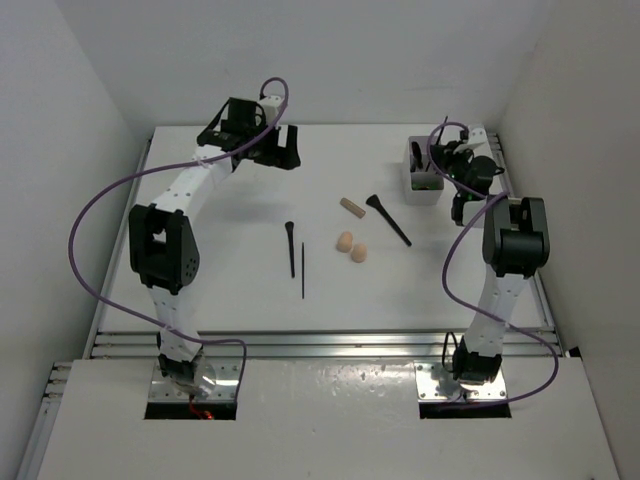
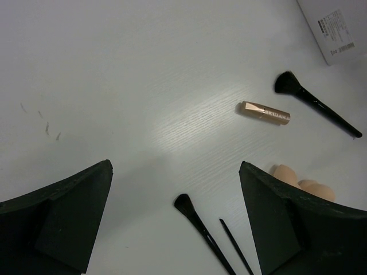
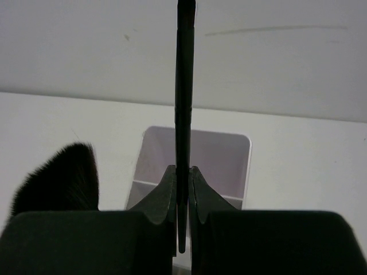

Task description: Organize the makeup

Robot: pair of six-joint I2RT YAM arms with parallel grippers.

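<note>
My right gripper (image 1: 447, 160) (image 3: 182, 172) is shut on a thin black pencil (image 3: 183, 86), held upright above the translucent white compartment box (image 1: 422, 190) (image 3: 229, 160). A fluffy black brush head (image 3: 57, 177) stands beside it on the left. My left gripper (image 1: 281, 146) (image 2: 175, 166) is open and empty, hovering above the table just left of centre. On the table lie a tan cylinder (image 1: 351, 207) (image 2: 265, 113), a black brush (image 1: 388, 219) (image 2: 315, 103), two beige sponges (image 1: 344, 241) (image 1: 359, 253) (image 2: 287, 173), another black brush (image 1: 290, 248) (image 2: 200, 226) and a thin black pencil (image 1: 303, 270) (image 2: 235, 246).
The box stands at the far right, close to the right wall. White walls enclose the table on the left, back and right. A corner of the box (image 2: 335, 28) shows in the left wrist view.
</note>
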